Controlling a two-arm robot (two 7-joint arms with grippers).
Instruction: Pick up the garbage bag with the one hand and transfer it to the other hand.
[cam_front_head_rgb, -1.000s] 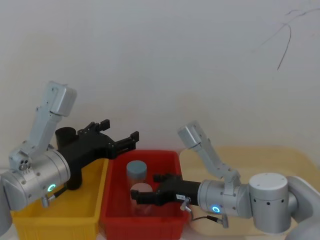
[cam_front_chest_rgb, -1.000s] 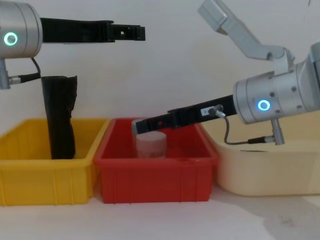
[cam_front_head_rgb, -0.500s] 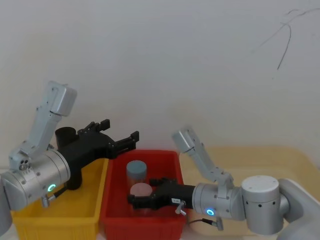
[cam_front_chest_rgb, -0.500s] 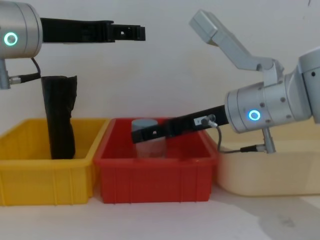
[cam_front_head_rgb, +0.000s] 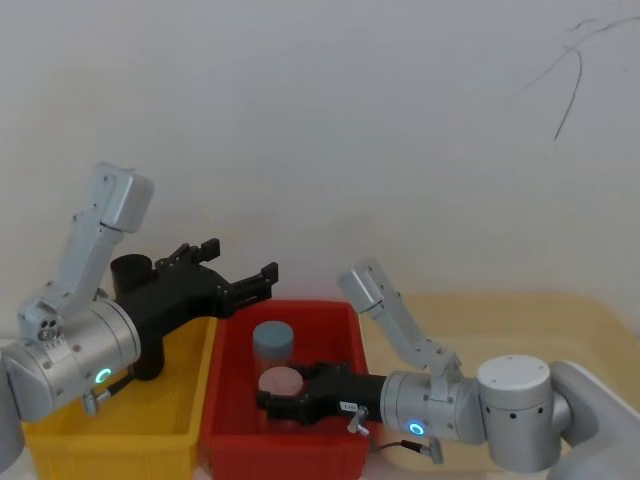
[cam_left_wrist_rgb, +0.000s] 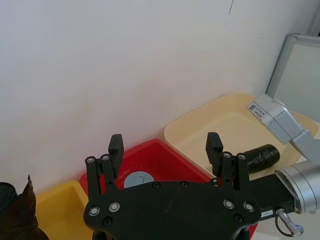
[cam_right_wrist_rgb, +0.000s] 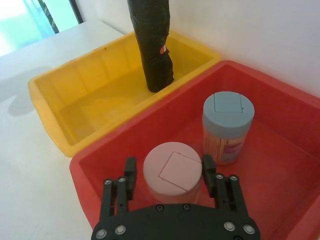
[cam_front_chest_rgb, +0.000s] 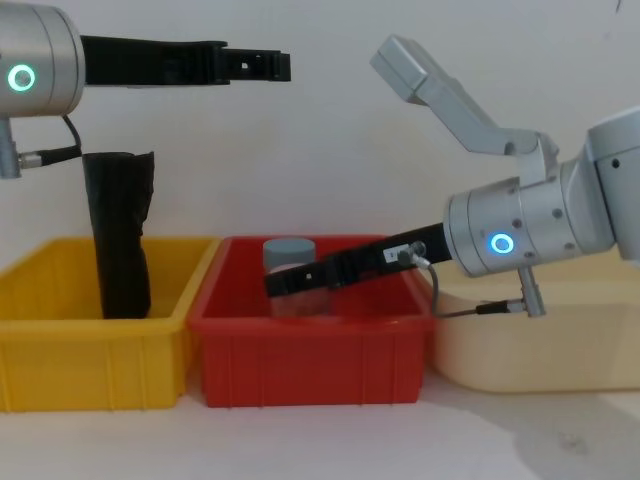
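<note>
The garbage bag (cam_right_wrist_rgb: 155, 45) stands upright in the yellow bin (cam_right_wrist_rgb: 90, 95), its red mark too small to read. The right gripper (cam_right_wrist_rgb: 170, 175) is low in the red bin (cam_right_wrist_rgb: 300, 150), fingers spread wide, straddling the pink-lidded jar (cam_right_wrist_rgb: 172, 172), seemingly not yet gripping. The left gripper (cam_front_chest_rgb: 262, 65) hovers high, released, empty.

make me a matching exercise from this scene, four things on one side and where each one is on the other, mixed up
Things:
1. garbage bag
2. pink-lidded jar
3. left gripper
4. short black roll

Places:
a. lying in the cream tray
b. raised above the bins, open
c. standing upright in the yellow bin
d. in the red bin, between the right gripper's open fingers

Pairs: 1-c, 2-d, 3-b, 4-a
</note>
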